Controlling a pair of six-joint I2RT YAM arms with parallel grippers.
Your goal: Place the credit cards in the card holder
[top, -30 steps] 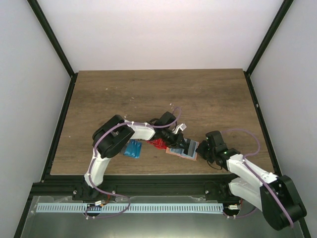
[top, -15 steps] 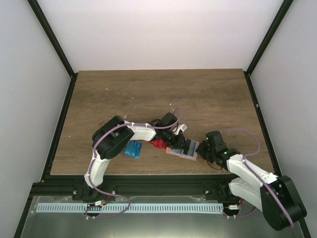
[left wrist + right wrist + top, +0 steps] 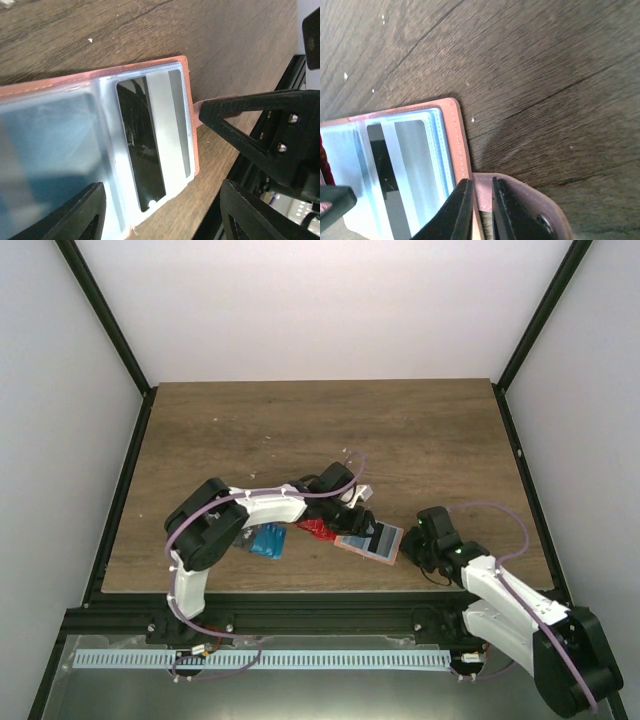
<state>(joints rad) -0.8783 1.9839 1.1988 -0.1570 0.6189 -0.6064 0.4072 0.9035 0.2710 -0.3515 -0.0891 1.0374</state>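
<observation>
Left gripper hangs spread over card holder, right gripper is slightly open at its snap tab; holder's prob light & floppy w/ slick sleeves, so hold leather edge.

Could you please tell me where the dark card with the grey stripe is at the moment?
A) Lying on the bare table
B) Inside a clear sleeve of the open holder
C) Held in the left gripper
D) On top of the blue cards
B: both wrist views show the dark card behind clear plastic inside the open holder, and the left gripper above it is open and empty.
</observation>
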